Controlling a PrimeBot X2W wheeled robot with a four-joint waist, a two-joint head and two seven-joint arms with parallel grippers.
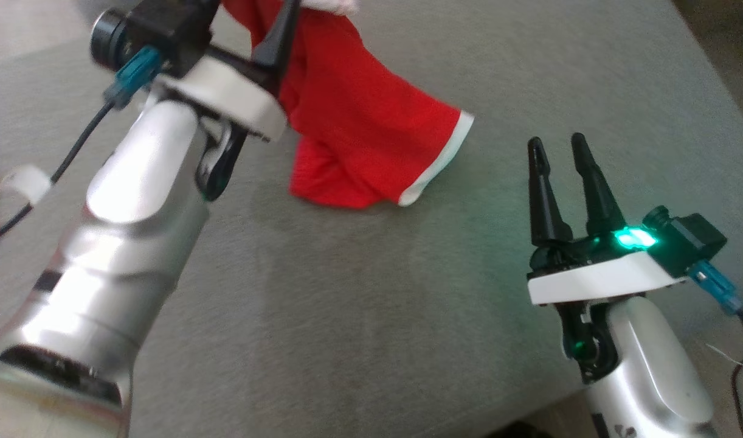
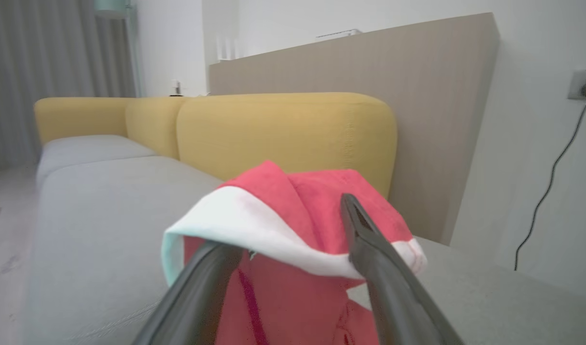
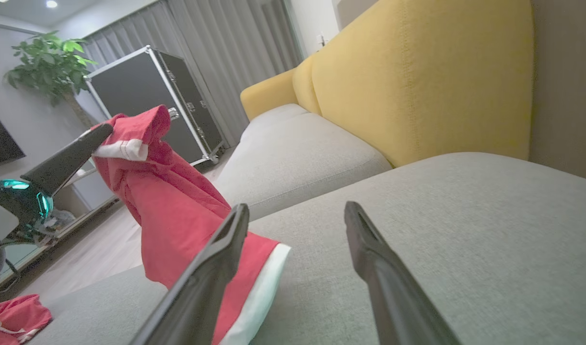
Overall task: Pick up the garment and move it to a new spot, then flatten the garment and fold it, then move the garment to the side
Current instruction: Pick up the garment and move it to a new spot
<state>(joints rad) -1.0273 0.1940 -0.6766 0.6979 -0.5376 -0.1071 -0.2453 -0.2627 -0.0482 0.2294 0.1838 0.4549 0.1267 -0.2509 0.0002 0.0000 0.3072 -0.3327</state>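
The garment [image 1: 359, 121] is red with white trim. It hangs from my raised left arm, and its lower hem rests crumpled on the grey sofa cushion [image 1: 347, 316]. In the left wrist view my left gripper [image 2: 287, 224] has its jaws apart, and the garment's white band [image 2: 235, 220] lies draped over the left finger only. One left finger [image 1: 279, 33] shows against the cloth at the top of the head view. My right gripper [image 1: 556, 141] hovers open and empty over the cushion, to the right of the hem. The garment [image 3: 173, 211] stands to its left in the right wrist view.
A yellow backrest [image 3: 417, 81] runs along the far side of the cushions. The cushion's front edge [image 1: 548, 407] falls away on the left. More red cloth [image 3: 15, 316] lies on the cushion. A black flight case [image 3: 149, 96] and a plant [image 3: 53, 57] stand beyond.
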